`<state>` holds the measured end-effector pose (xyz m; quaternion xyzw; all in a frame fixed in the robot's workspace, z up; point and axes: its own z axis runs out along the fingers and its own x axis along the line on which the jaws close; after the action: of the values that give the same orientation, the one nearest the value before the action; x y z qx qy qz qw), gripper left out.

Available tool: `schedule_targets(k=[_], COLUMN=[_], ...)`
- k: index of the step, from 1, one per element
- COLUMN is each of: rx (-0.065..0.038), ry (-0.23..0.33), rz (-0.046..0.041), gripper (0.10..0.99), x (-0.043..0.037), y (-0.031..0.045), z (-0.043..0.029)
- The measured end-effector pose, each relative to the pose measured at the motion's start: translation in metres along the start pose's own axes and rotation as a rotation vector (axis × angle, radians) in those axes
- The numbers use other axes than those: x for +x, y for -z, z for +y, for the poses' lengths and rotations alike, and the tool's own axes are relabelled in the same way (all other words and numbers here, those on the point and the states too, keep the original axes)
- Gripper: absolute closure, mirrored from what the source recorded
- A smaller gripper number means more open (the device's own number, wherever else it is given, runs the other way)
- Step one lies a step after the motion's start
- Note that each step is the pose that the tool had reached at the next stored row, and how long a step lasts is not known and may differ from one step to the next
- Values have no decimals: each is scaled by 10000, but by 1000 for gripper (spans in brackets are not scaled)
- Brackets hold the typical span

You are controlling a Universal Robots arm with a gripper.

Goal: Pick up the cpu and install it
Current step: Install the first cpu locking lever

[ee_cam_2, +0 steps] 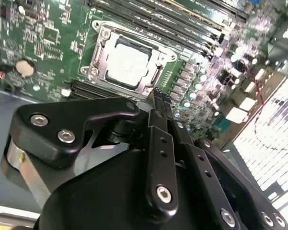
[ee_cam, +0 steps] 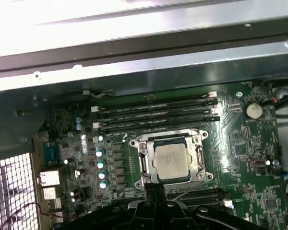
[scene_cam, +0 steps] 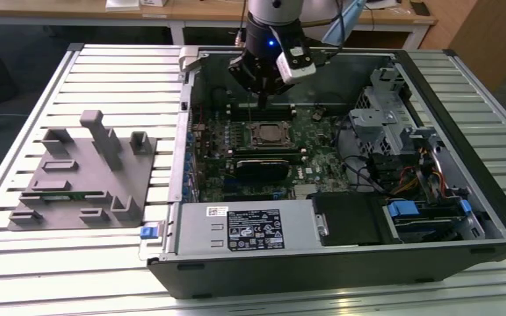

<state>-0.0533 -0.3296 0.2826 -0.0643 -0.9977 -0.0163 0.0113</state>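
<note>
Item 1, gripper (scene_cam: 261, 99): I see it hanging inside the open computer case (scene_cam: 464, 85), just above the motherboard (scene_cam: 319, 155) and beside the socket's far edge. In the second wrist view its 2 black fingers (ee_cam_2: 159, 98) lie pressed together with nothing between them. The fingertips show in the first wrist view too (ee_cam: 156, 188), right at the socket frame's rim.

Item 2, cpu (ee_cam: 171, 160): silvery square chip, seated flat in the socket (ee_cam: 197, 153) and ringed by the metal frame. It appears in the second wrist view (ee_cam_2: 127, 64) and in the exterior view (scene_cam: 271, 133). I see it apart from the gripper, not held.

Item 3, memory slots (ee_cam: 153, 114): 4 long dark slots running parallel, just beyond the socket.

Item 4, coin cell battery (ee_cam: 253, 111): round, silver, on the board well to one side of the socket.

Item 5, grey plastic fixture (scene_cam: 86, 174): with upright blocks, on the slatted table (scene_cam: 24, 118), at the exterior view's left of the case.

Item 6, power supply (scene_cam: 244, 227): labelled metal box along the case's near edge.
</note>
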Motion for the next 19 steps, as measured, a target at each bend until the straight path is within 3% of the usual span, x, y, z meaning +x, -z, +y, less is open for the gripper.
schedule_targets(k=[4,11,16,19], rx=[8,-30,-81,-121], ry=[361,394,468,675], rz=[-3,-162,-191,-203], gripper=[980,980,980,980], x=[31,189,303,323], y=[-9,-41,-114,-160], z=[-5,-27,-36,-37])
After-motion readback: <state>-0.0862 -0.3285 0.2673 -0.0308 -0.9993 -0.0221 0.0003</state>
